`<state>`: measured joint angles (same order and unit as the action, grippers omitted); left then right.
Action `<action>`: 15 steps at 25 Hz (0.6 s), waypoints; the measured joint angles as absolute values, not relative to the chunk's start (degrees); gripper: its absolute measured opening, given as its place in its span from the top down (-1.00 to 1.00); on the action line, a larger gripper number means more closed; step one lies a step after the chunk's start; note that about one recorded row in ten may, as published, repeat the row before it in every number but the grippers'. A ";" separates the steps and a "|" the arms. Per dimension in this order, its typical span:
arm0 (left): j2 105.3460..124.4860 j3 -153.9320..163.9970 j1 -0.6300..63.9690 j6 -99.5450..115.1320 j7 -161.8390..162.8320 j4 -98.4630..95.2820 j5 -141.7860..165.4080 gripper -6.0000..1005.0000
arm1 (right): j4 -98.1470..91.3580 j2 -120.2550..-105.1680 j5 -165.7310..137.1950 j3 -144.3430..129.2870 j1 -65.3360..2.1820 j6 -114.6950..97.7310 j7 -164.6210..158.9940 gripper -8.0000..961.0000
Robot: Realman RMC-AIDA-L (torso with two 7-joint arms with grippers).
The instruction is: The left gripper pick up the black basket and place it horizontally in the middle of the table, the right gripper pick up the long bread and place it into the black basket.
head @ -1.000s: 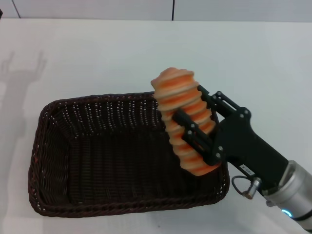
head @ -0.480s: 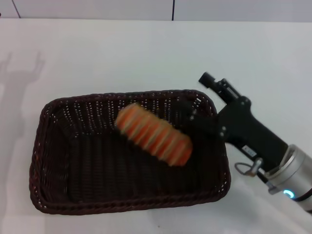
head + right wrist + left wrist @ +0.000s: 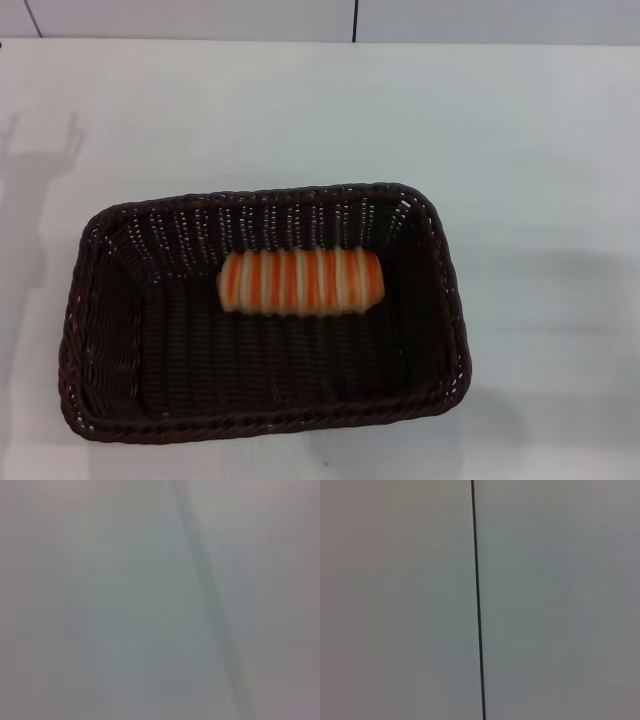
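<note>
The black basket (image 3: 105, 330) lies lengthwise across the white table (image 3: 520, 150) in the head view, low and left of centre. The long bread (image 3: 300, 281), orange and cream striped, lies flat on the basket's floor, near its far wall and along its length. Neither gripper shows in any view. The left wrist view shows only a pale surface with one thin dark seam (image 3: 477, 600). The right wrist view shows only a blurred grey surface.
A wall with a dark vertical seam (image 3: 355, 20) runs along the table's far edge. A faint arm shadow (image 3: 40, 150) falls on the table at the far left.
The right gripper let go of the long bread, which dropped and settled flat in the basket. The right arm then drew back out of the head view.
</note>
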<state>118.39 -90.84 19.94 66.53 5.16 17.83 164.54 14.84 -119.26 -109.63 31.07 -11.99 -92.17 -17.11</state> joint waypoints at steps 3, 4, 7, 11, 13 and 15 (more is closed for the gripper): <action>118.45 -90.92 19.54 66.53 5.48 17.39 164.51 -0.59 | 13.75 -119.27 -102.54 32.07 -9.88 -92.30 -16.86 -0.74; 118.47 -91.10 19.47 66.53 5.57 16.89 164.46 -0.59 | 13.37 -119.28 -100.65 32.16 -9.32 -92.43 -16.85 -0.74; 118.52 -91.53 19.33 66.53 5.67 16.11 164.35 -0.59 | 11.84 -119.35 -97.13 32.23 -7.75 -92.83 -16.93 -0.74; 118.61 -91.79 19.11 66.53 5.70 15.23 164.30 -0.59 | 11.27 -119.38 -96.70 32.11 -6.93 -92.99 -16.98 -0.74; 118.68 -92.08 19.05 66.51 5.78 14.80 164.02 -0.59 | 11.05 -119.49 -96.65 32.04 -6.84 -93.04 -16.79 -0.74; 118.72 -92.29 19.04 66.48 5.88 14.49 163.41 -0.59 | 10.98 -119.53 -96.64 31.87 -6.82 -93.06 -16.78 -0.74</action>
<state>118.72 -92.29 19.04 66.48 5.88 14.49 163.41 10.98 -119.53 -96.64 31.87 -6.82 -93.06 -16.79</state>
